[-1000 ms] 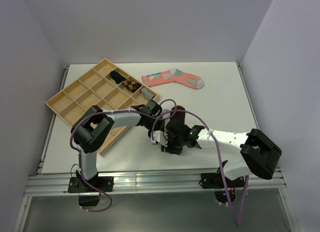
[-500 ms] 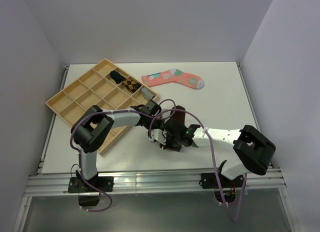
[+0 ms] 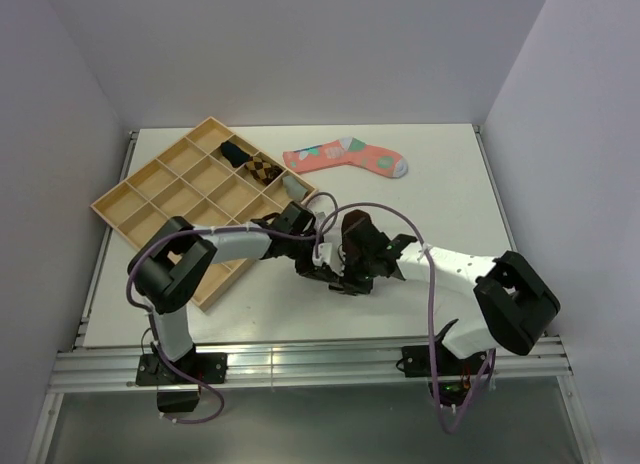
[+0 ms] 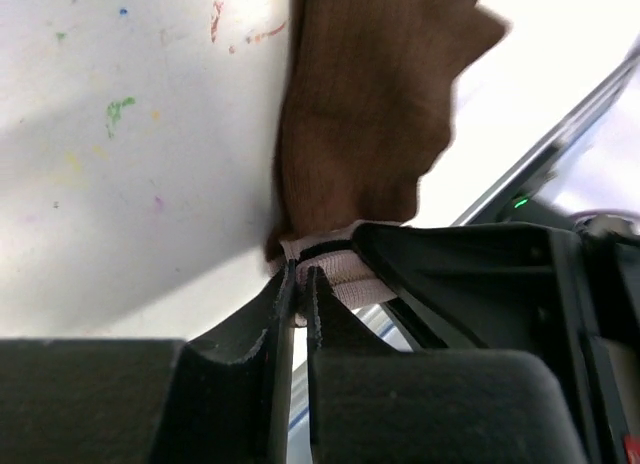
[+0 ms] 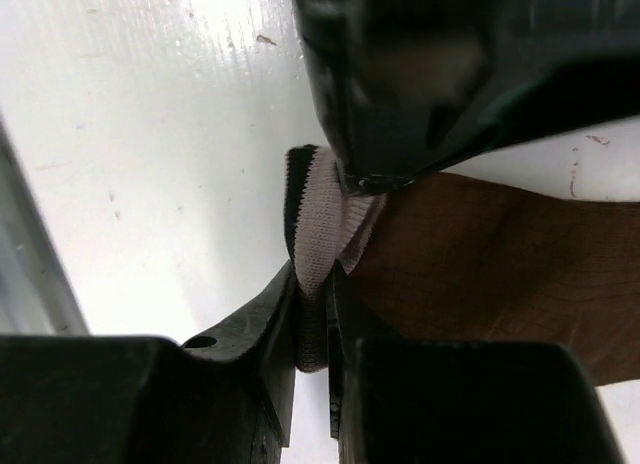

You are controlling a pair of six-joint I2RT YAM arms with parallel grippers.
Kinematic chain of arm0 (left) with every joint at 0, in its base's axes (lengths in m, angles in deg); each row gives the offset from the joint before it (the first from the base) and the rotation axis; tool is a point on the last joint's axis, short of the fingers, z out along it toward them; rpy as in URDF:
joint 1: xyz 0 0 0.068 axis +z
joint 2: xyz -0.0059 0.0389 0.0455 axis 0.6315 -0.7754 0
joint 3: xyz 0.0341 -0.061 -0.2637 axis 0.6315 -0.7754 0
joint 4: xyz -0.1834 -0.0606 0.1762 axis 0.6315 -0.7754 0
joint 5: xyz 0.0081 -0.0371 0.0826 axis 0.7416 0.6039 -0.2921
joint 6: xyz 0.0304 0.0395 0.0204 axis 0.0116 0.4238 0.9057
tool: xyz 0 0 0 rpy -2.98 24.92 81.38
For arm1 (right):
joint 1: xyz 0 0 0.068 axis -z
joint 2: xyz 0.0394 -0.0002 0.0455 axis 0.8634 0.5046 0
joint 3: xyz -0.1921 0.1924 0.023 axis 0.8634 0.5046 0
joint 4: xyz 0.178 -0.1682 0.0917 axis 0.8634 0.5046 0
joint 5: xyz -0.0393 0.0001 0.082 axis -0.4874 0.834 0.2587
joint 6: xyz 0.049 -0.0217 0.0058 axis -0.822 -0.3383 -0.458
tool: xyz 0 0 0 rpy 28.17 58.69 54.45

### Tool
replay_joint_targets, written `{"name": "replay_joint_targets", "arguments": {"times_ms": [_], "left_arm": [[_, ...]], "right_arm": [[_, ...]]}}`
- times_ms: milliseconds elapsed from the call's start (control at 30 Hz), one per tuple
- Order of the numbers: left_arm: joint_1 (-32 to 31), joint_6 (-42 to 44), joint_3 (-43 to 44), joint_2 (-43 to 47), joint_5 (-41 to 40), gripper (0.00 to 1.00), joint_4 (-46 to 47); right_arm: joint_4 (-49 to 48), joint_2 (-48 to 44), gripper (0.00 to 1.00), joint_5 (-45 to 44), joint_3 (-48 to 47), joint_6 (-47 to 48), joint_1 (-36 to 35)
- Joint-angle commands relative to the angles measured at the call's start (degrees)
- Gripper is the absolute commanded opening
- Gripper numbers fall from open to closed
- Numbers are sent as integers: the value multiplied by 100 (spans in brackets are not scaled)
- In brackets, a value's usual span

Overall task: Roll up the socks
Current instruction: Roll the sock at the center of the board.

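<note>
1. Grippers. We see the right gripper [image 5: 312,279] with its fingers pressed together on a fold of the striped cuff [image 5: 318,224] of the brown sock [image 4: 360,114]. The left gripper [image 4: 300,274] has its fingers a thin slit apart, and their tips pinch the same cuff just beside the right gripper's hold. The two grippers meet tip to tip, nearly touching.

2. Sock position. The brown sock lies flat on the table [image 3: 450,184] and extends away from both grippers. Only the cuff end is lifted, between the fingers.

3. View differences. Only the wrist views show the cuff and both grips. In the top view the arms cover them, and we see only part of the brown fabric just behind the grippers. Only the top view shows the coral sock [image 3: 345,156], well beyond the grippers, and the tray [image 3: 185,159], to the left of the left gripper.

4. Count. We count two grippers, one brown sock, one coral sock and one tray. The tray holds three bundles: dark [image 3: 235,152], checkered [image 3: 262,168] and grey [image 3: 292,187].
</note>
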Motion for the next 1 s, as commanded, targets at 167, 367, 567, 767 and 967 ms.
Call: {"name": "replay_joint_targets", "arguments": {"times_ms": [167, 367, 567, 767, 967], "left_arm": [[119, -1030, -622, 1099, -1149, 17, 1193], [128, -1163, -1236, 1652, -1834, 19, 1946], [-232, -128, -1737, 2110, -2371, 20, 2703], [-347, 621, -2116, 1779, -1767, 20, 4145], [-584, 1193, -1967, 1058, -1335, 25, 5068]], "right_arm": [[1734, 389, 2, 1934, -807, 983, 852], [2876, 1163, 1, 2654, -1475, 1721, 1326], [4221, 2498, 1, 3121, -2494, 2468, 1906], [5277, 3888, 1, 3306, -3444, 2829, 2180], [5365, 4153, 1, 3297, -3604, 2794, 2356]]}}
